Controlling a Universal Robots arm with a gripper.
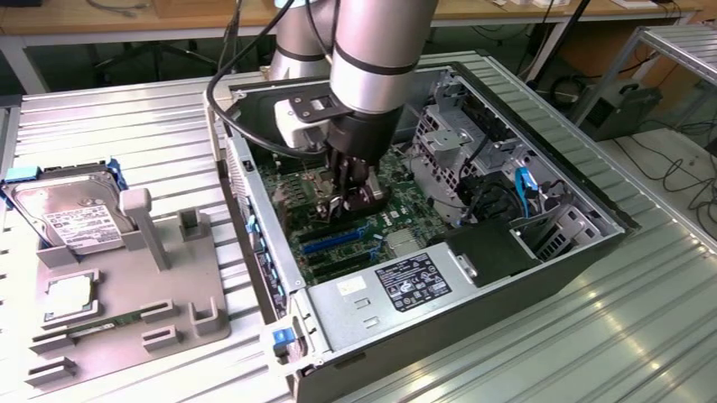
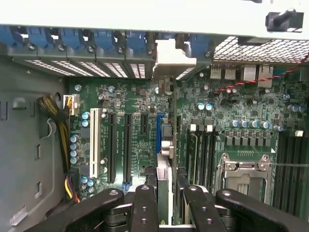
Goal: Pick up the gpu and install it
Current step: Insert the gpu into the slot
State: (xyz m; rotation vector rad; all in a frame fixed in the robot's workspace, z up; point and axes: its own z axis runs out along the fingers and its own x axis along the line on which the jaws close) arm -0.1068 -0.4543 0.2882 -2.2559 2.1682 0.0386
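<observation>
Inside the open computer case [image 1: 493, 252], the gripper [image 2: 164, 203] held the gpu [image 2: 164, 186] edge-on above the motherboard [image 2: 140, 140], needing slot alignment.

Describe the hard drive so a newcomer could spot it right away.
Start at the open PC case and look to the exterior view's left, at the grey fixture plate on the table. The hard drive sits at the plate's far corner. It is a silver box with a white label, far bigger than the square chip and the green memory stick nearer the camera.
</observation>
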